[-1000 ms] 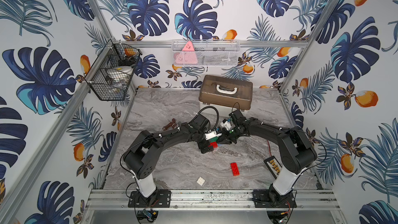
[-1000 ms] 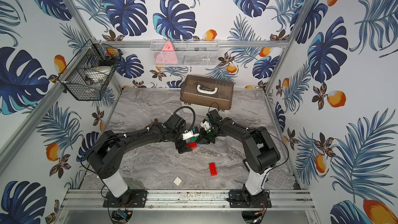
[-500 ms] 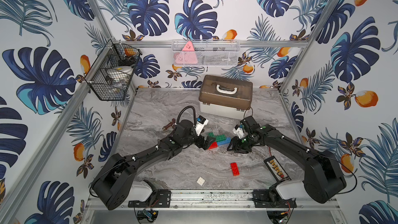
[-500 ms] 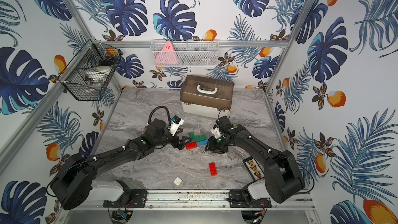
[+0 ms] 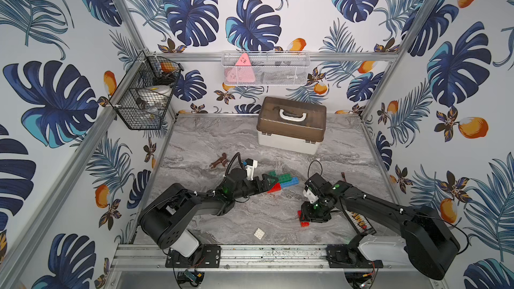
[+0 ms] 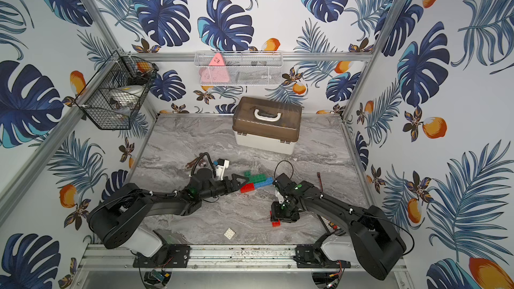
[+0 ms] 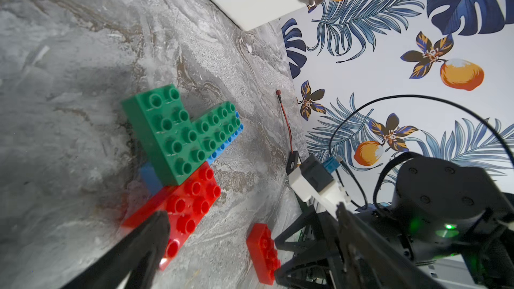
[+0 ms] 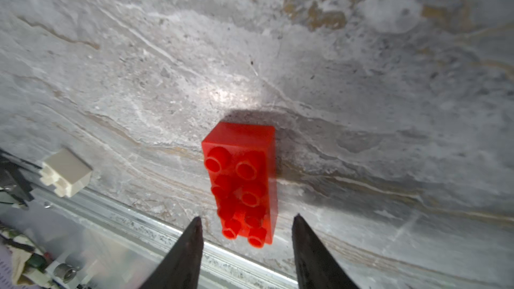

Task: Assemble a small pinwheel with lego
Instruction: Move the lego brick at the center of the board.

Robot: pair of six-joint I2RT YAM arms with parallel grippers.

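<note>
Tabletop (image 5: 211, 140) open at back left, beside box (image 5: 290, 123). Pinwheel (image 5: 283, 177) fills centre. Red brick (image 8: 242, 182) lies apart, free on both sides; white brick (image 5: 259, 234) near front rail (image 5: 264, 254).

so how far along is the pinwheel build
Done: green, blue and one red brick are joined in a partial pinwheel. In hand: nothing gripped; the right gripper hangs open over the loose red brick, the left gripper open beside the assembly. Left: that red brick and the white square brick.

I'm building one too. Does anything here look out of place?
The pinwheel is only half built. One red brick lies loose by the open right gripper, and the white square brick sits alone near the front rail.
</note>
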